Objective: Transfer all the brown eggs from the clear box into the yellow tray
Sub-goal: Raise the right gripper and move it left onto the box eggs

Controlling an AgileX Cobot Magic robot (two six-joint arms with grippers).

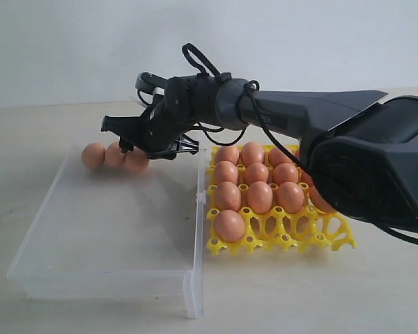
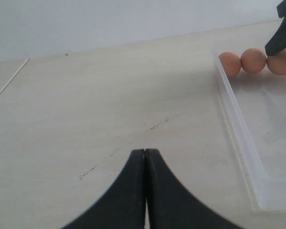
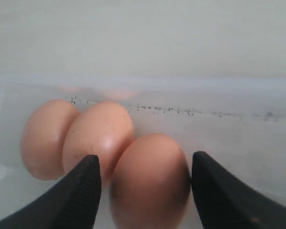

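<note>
Closest in the exterior view, a shallow transparent plastic box point(image 1: 104, 236) lies on the pale bench point(image 1: 42, 125), with three smooth oval brown eggs point(image 1: 93, 154) in its far left corner. The right gripper point(image 1: 127, 144) hangs over them, and a bright yellow plastic egg tray point(image 1: 292, 241), mostly filled, sits beside the box. Left wrist view: the left gripper point(image 2: 145, 153) is pressed closed above the bench. Right wrist view: open fingers point(image 3: 81, 191) straddle the nearest egg point(image 3: 150, 181).

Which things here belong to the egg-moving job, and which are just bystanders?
Job:
three brown eggs in the clear box
more eggs seated in the yellow tray
right gripper, open around one box egg

Bystanders:
left gripper, shut, away from the eggs
the table
</note>
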